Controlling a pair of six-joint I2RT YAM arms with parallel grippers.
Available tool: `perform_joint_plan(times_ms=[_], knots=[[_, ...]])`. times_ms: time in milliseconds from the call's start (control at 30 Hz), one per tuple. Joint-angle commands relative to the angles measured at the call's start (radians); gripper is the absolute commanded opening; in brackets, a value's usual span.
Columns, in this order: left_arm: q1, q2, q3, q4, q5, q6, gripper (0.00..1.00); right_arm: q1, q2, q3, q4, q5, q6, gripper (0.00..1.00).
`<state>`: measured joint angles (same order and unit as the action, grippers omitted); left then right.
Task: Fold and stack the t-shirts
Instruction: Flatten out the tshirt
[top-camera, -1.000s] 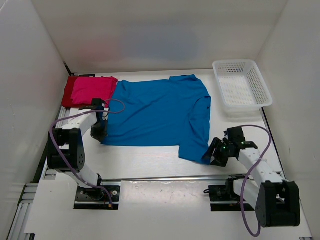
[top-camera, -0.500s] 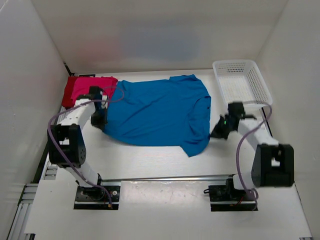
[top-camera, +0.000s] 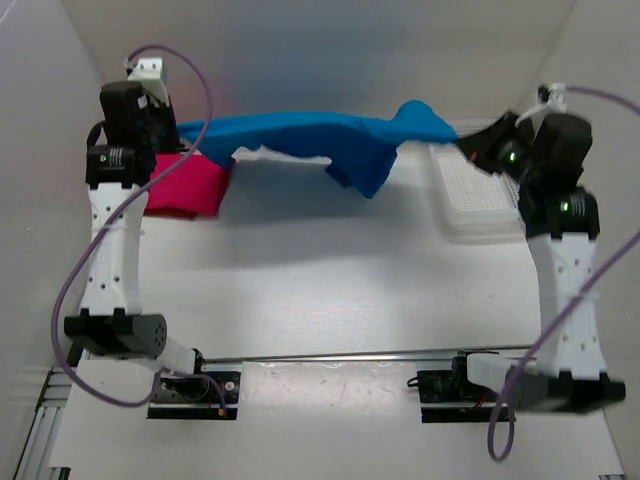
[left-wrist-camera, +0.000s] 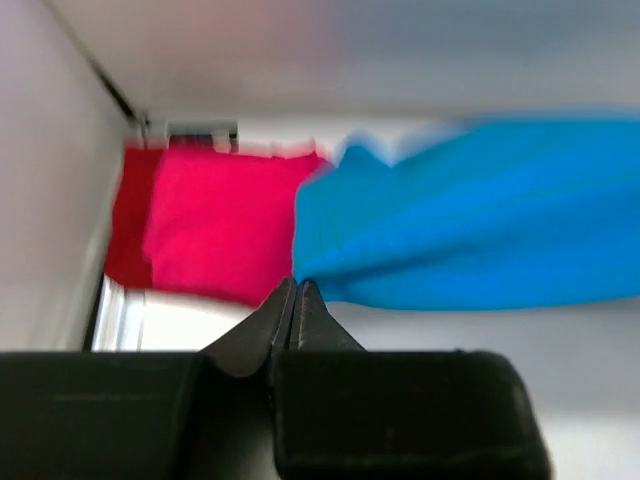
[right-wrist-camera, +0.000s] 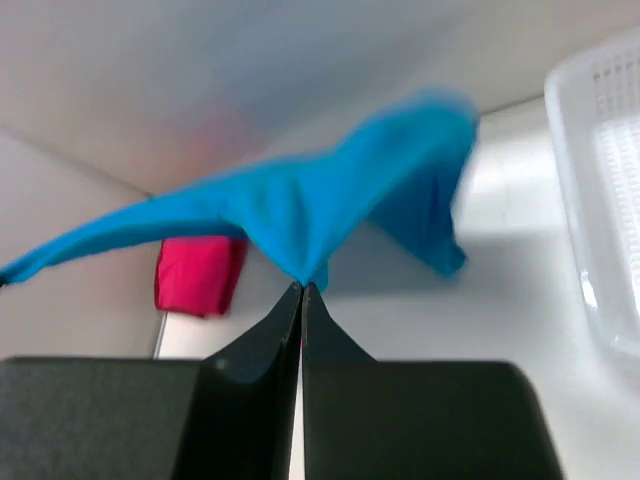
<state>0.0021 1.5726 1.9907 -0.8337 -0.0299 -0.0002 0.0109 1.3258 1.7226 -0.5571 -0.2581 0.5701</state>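
The blue t-shirt (top-camera: 320, 135) hangs in the air above the back of the table, stretched between my two grippers, with a fold drooping in the middle. My left gripper (top-camera: 178, 140) is shut on its left end; in the left wrist view the jaws (left-wrist-camera: 297, 285) pinch the blue cloth (left-wrist-camera: 480, 240). My right gripper (top-camera: 468, 143) is shut on its right end, and the right wrist view shows the cloth (right-wrist-camera: 300, 210) pulled into the closed tips (right-wrist-camera: 301, 288). The folded pink t-shirt (top-camera: 185, 185) lies at the back left on the dark red t-shirt (left-wrist-camera: 125, 230).
A white mesh basket (top-camera: 480, 200) stands at the back right, just under my right gripper, and also shows in the right wrist view (right-wrist-camera: 600, 180). White walls close in the back and both sides. Both arms stand tall and reach toward the back.
The blue t-shirt lay flat on the table; both arms have since risen and carried it up and back. My right gripper closed on its right edge along the way.
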Motion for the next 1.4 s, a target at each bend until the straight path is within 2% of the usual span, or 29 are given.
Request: perform_joint_plan(times_ms=[0, 133, 267, 367, 500, 567, 700, 867, 1233, 1367], knots=[[-0.001, -0.043, -0.246, -0.051, 0.005, 0.0, 0.1, 0.021, -0.098, -0.323, -0.037, 0.02, 0.01, 0.0], [-0.001, -0.17, -0.595, -0.064, -0.016, 0.0, 0.1, 0.04, -0.377, -0.788, -0.053, 0.066, 0.063, 0.0], [-0.001, -0.22, -0.833, -0.09, -0.025, 0.0, 0.1, 0.04, -0.583, -1.027, -0.133, 0.057, 0.138, 0.0], [0.009, -0.22, -0.961, -0.111, -0.025, 0.0, 0.1, 0.04, -0.694, -1.086, -0.213, 0.057, 0.161, 0.0], [0.009, -0.22, -1.055, -0.111, -0.025, 0.0, 0.1, 0.04, -0.703, -1.086, -0.27, 0.068, 0.128, 0.0], [0.009, -0.242, -1.084, -0.111, -0.034, 0.0, 0.1, 0.04, -0.692, -1.086, -0.27, 0.02, 0.119, 0.0], [0.019, -0.292, -1.107, -0.133, -0.034, 0.0, 0.1, 0.04, -0.674, -1.095, -0.259, 0.035, 0.11, 0.0], [0.019, -0.292, -1.07, -0.143, -0.034, 0.0, 0.1, 0.04, -0.565, -1.058, -0.204, 0.066, 0.044, 0.0], [0.001, 0.028, -0.753, -0.143, -0.025, 0.0, 0.1, 0.04, -0.309, -0.944, -0.037, 0.138, -0.073, 0.0], [-0.011, 0.113, -0.705, -0.143, -0.025, 0.0, 0.1, 0.04, -0.22, -0.913, -0.037, 0.158, -0.098, 0.0]])
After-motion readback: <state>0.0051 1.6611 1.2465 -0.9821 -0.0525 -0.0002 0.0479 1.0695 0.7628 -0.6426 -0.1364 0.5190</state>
